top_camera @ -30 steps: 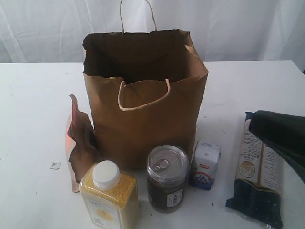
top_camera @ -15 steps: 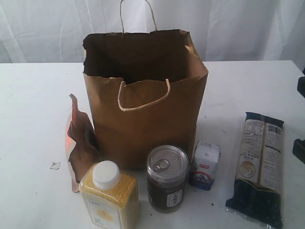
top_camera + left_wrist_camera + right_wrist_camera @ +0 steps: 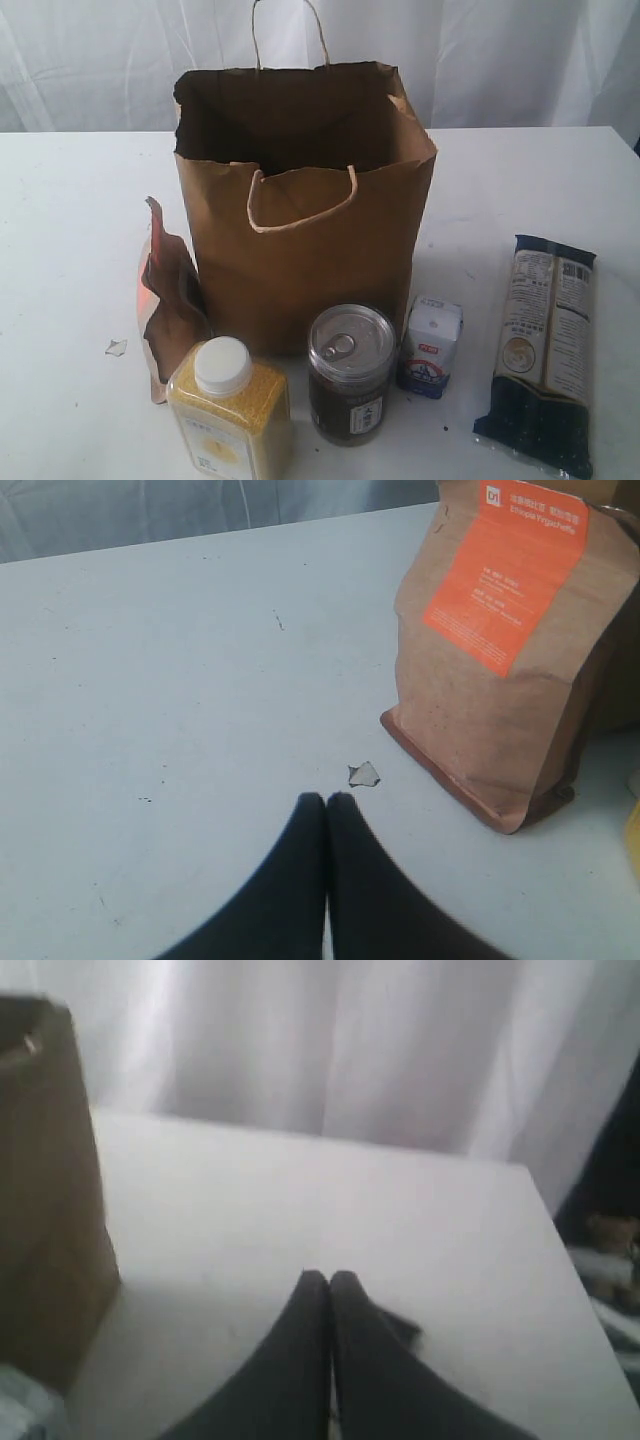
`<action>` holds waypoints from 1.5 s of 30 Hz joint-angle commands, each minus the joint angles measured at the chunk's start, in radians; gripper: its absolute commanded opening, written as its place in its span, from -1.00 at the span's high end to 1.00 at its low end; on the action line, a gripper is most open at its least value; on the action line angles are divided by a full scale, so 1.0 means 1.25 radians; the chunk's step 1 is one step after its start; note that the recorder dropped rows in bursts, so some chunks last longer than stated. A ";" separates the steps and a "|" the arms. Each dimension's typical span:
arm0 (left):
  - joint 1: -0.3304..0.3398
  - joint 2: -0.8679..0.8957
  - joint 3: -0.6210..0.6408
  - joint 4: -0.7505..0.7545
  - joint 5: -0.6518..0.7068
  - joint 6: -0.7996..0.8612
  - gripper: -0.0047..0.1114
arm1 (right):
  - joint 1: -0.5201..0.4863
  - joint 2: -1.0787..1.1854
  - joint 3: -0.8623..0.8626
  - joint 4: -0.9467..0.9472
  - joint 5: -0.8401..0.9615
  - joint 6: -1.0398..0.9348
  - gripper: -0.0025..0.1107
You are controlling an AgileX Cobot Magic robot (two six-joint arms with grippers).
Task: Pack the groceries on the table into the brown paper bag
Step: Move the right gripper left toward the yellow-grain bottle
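**Five groceries beside one brown paper bag (image 3: pixel 300 270), both grippers closed and empty**

One white table (image 3: pixel 70 190) carries everything. The single bag stands upright and open at its middle. Its inside is too dark to show any contents, and its lower front is hidden by the items before it. It has two cord handles, one upright at the back and one folded down the front wall.

One long dark noodle packet (image 3: pixel 543 350) lies flat, well apart to the bag's right. One brown pouch (image 3: pixel 170 300) stands just beside the bag's left wall, edge-on here. One white-capped bottle (image 3: pixel 230 410) of yellow grain is cut off by the frame's lower edge. One pull-tab can (image 3: pixel 350 375) and one small white-blue carton (image 3: pixel 432 345) stand just before the bag. One white crumb (image 3: pixel 116 347) lies left of the pouch.

The left gripper (image 3: pixel 327 800) is held well above the table, fingers pressed together, holding nothing. The right gripper (image 3: pixel 329 1278) is likewise closed and empty, though its view is blurred.
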 commanded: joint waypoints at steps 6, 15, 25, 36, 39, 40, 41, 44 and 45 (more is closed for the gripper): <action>0.003 -0.007 0.003 -0.002 0.002 -0.002 0.91 | 0.036 0.002 -0.141 0.529 0.507 -0.657 0.96; 0.003 -0.007 0.003 -0.002 0.002 -0.002 0.91 | 0.087 0.059 -0.230 0.691 0.615 -0.782 0.94; 0.003 -0.007 0.003 -0.002 0.002 -0.002 0.91 | 0.188 0.157 -0.231 0.690 0.584 -0.786 0.10; 0.003 -0.007 0.003 -0.002 0.002 -0.002 0.91 | 0.355 0.191 -0.231 0.704 0.477 -0.727 -0.06; 0.003 -0.007 0.003 -0.002 0.002 -0.002 0.91 | 0.395 0.221 -0.231 0.704 0.449 -0.727 -0.06; 0.003 -0.007 0.003 -0.002 0.002 -0.002 0.91 | 0.404 0.232 -0.231 0.702 0.434 -0.727 -0.06; 0.003 -0.007 0.003 -0.002 0.002 -0.002 0.91 | 0.418 0.243 -0.231 0.702 0.419 -0.727 -0.06; 0.003 -0.007 0.003 -0.002 0.002 -0.002 0.91 | 0.451 0.279 -0.231 0.702 0.382 -0.727 -0.06; 0.003 -0.007 0.003 -0.002 0.002 -0.002 0.91 | 0.463 0.288 -0.231 0.702 0.373 -0.727 -0.06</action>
